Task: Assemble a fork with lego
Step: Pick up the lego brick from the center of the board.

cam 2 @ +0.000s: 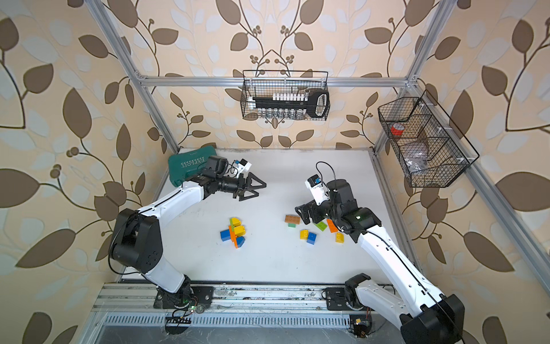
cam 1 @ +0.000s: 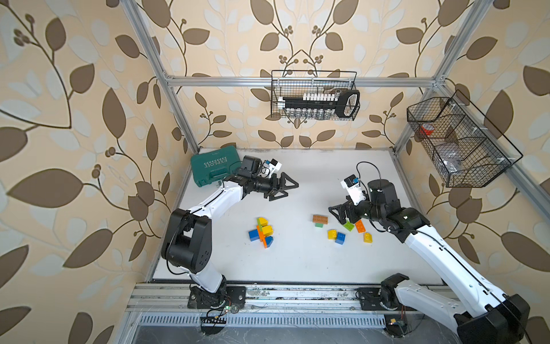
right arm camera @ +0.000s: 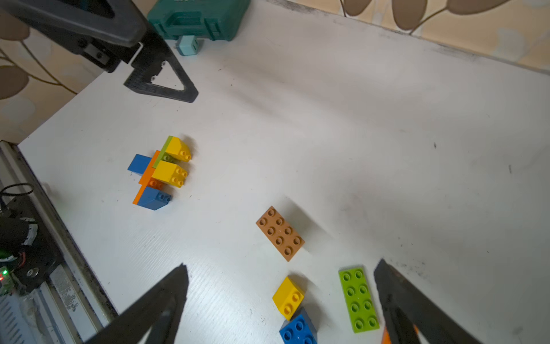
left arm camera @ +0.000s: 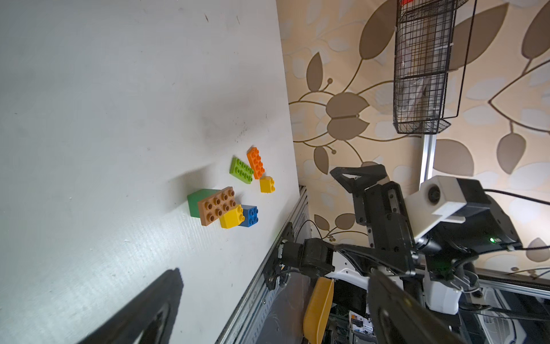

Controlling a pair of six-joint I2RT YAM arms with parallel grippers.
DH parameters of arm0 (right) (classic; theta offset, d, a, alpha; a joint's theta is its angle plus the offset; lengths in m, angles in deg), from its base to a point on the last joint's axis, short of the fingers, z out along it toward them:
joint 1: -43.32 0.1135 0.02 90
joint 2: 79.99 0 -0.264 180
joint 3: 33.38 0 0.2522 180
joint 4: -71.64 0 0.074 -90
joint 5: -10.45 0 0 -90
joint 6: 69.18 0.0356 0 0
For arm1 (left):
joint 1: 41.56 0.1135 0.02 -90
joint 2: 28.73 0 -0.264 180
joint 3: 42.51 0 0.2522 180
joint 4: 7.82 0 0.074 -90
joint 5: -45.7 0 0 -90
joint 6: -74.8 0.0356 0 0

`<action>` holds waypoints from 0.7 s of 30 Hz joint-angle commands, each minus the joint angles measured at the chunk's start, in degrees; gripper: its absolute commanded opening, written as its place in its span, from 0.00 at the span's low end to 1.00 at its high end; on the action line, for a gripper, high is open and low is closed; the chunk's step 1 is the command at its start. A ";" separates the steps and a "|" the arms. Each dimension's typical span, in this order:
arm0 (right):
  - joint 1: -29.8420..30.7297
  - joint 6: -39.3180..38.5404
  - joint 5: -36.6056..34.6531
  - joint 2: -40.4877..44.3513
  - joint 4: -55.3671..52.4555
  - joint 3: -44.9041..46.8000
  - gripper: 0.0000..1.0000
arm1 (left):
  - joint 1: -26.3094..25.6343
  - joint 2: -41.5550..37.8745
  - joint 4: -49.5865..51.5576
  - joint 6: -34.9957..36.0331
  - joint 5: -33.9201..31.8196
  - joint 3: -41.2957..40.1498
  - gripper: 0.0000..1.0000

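A joined cluster of lego (cam 1: 262,232) (cam 2: 234,232) (right arm camera: 162,172) in yellow, blue, orange and green lies on its side left of the table's middle. Loose lego lies to its right: a brown brick (cam 1: 320,219) (right arm camera: 279,233) on a green one (left arm camera: 198,201), a lime plate (cam 1: 348,225) (right arm camera: 358,299), an orange plate (cam 1: 360,226) (left arm camera: 256,162), two yellow bricks (cam 1: 332,234) (cam 1: 368,237) and a blue one (cam 1: 340,238). My right gripper (cam 1: 337,216) (right arm camera: 282,265) hangs open high above these loose pieces, holding nothing. My left gripper (cam 1: 292,190) (left arm camera: 273,272) is open and empty, raised behind the cluster.
A teal tool case (cam 1: 214,169) lies in the back left corner, with a small pale blue block (right arm camera: 187,44) beside it. Two wire baskets (cam 1: 315,95) (cam 1: 458,143) hang on the back and right walls. A metal rail (cam 1: 268,293) runs along the table's front edge.
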State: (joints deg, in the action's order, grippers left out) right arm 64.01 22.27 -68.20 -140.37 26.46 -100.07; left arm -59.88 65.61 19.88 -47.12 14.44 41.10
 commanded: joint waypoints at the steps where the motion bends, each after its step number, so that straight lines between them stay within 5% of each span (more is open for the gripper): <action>1: -0.87 5.71 -8.25 -5.86 -8.09 -4.08 1.00 | -2.87 -2.28 -0.31 2.37 1.58 0.58 0.99; 10: -1.22 9.21 -13.29 -14.77 -11.34 -3.07 0.92 | -4.17 -2.72 0.28 1.74 -1.65 -0.03 0.99; 13: -1.51 9.55 -13.91 -18.91 -12.99 -4.19 0.88 | -4.17 -1.60 5.36 5.05 -6.93 1.87 0.99; 17: -2.19 8.46 -13.03 -24.43 -14.32 -6.15 0.71 | -4.17 0.82 11.64 8.65 -16.37 4.14 0.96; 21: -2.52 7.06 -13.91 -28.67 -14.83 -7.53 0.69 | -4.17 2.20 11.20 8.64 -19.87 3.17 0.93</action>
State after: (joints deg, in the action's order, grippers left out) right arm 61.78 30.29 -80.90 -167.67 13.37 -105.29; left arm -64.23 66.99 28.97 -41.00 -0.16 43.42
